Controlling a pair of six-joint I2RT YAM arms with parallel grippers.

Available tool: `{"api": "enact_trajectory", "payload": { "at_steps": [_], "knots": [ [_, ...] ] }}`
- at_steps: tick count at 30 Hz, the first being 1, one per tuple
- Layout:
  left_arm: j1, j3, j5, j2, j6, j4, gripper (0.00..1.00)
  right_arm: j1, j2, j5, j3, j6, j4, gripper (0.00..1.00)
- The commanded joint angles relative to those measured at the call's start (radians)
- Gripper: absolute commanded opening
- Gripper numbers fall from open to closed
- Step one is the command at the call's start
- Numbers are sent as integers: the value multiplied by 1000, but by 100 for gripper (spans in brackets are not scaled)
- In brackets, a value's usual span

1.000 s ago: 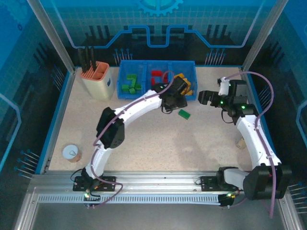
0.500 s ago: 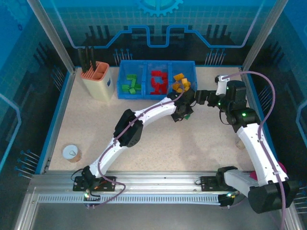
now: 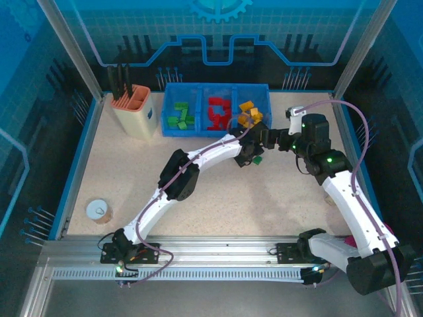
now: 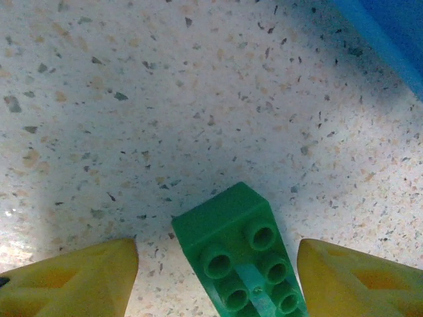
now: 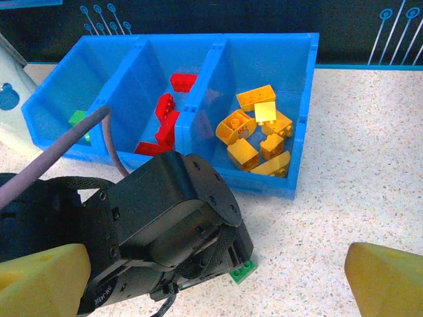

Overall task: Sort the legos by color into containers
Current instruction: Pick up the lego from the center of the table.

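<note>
Shifted down and frontward off the blue tray (image 3: 259, 88), the left tool (image 4: 215, 280) straddles a green lego (image 4: 236, 256) lying on the bench (image 3: 218, 195) just in front of the tray, jaws apart and not touching it. The right tool (image 5: 215, 280) gapes wide beside it.

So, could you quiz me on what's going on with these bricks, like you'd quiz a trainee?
1. True or false: the green brick on the table lies between the left fingers, with a gap on each side.
2. Which compartment of the blue tray holds the yellow bricks, seen from above? A: left. B: middle. C: right.
3. Fill in: the bricks in the middle compartment are coloured ___.
Key: 1 true; 2 C; 3 red.
</note>
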Motion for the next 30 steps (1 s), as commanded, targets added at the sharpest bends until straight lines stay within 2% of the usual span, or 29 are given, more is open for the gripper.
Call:
{"api": "enact_trajectory", "payload": {
  "at_steps": [1,3,11,16,23,30],
  "knots": [
    [0,35,43,43,-8,46,67,20,-12,19,-21,-8,19,100],
    [-1,30,53,48,-8,51,66,21,-22,15,-23,-5,14,100],
    [-3,26,119,74,-5,-14,47,20,-44,33,-20,-10,-2,100],
    [-9,-6,169,76,39,-106,43,21,-50,43,-28,-11,3,100],
    [-20,-274,226,-47,113,-113,35,21,-50,60,-28,-20,-2,100],
    [-21,-456,238,-172,246,-213,27,9,-48,69,-16,-24,-12,100]
  ]
}}
